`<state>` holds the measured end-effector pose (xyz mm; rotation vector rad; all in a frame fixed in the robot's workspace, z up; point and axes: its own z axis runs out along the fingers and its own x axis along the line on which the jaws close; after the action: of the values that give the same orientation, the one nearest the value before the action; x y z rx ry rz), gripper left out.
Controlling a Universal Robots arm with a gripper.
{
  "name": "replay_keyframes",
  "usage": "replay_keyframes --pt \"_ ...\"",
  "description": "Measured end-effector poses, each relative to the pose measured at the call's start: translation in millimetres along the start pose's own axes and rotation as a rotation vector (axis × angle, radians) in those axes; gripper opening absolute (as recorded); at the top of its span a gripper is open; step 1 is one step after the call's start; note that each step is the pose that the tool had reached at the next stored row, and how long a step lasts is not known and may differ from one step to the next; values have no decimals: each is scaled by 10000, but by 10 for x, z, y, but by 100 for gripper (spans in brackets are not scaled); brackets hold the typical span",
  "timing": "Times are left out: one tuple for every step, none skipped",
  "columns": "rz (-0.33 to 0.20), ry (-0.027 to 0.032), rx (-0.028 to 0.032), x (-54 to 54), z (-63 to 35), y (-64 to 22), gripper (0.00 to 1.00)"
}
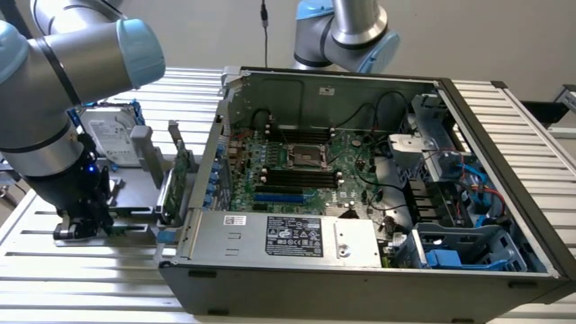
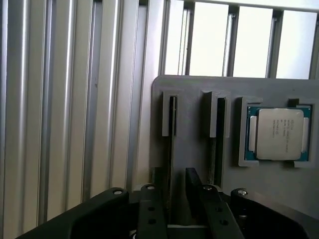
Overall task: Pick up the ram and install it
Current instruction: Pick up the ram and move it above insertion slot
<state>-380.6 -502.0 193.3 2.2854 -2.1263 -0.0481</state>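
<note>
Between the tool's (image 2: pixel 174 186) jaws, the ram (image 2: pixel 172 149) (edge-on) is mostly hidden.

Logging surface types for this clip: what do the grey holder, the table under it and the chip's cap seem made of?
Grey holder: even matte grey with squared slots, probably plastic, perhaps printed. Table: long ribbed profiles with a pale silvery sheen, likely aluminium. Chip's cap: flat dull-silver plate bearing print, on a green board, apparently metal.
</note>
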Motion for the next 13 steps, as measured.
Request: replay_keyframes --pt "-1 -17 0 1 0 0 31" --pt "-1 -34 2 2 0 -1 24" --pt "-2 -49 4 3 0 -2 24" --pt "-2 -64 5 4 0 -2 24" --pt "-3 -76 6 5 0 -2 24" --pt "-4 -88 7 6 0 -2 24" --pt "-3 -96 9 6 1 -2 24" --pt "-3 -103 10 6 1 -2 15" --pt "-3 -104 9 6 1 -2 15" --pt "-3 -104 9 7 0 -2 15" --pt "-4 -104 8 7 0 -2 14" --pt "-4 -104 8 7 0 -2 14" --pt "-4 -104 7 7 0 -2 14"
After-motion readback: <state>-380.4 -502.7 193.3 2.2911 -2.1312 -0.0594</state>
